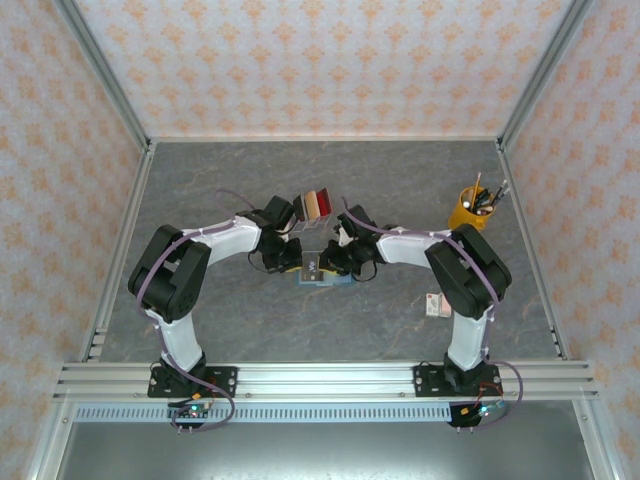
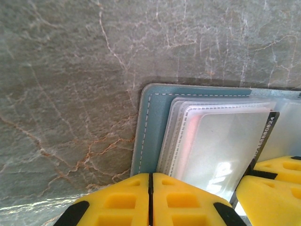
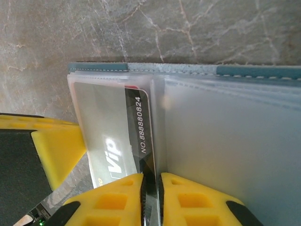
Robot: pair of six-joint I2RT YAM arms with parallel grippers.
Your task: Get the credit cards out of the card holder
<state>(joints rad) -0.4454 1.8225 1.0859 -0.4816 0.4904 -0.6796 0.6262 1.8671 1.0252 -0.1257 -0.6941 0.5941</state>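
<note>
The right claw (image 3: pixel 151 190) pinches a dark credit card (image 3: pixel 136 134) in the blue card holder (image 2: pixel 149 120), the left claw (image 2: pixel 150 193) clenched shut at its edge, mid grey counter (image 2: pixel 70 70), papered walls (image 1: pixel 300 60)

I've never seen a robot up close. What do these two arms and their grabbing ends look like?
The left arm and right arm match: rounded white segments with black joints, each trailed by a looping purple cable and mounted on a black base plate. The left gripper and right gripper have bright yellow jaws moulded with rectangular pockets and black trim.
</note>
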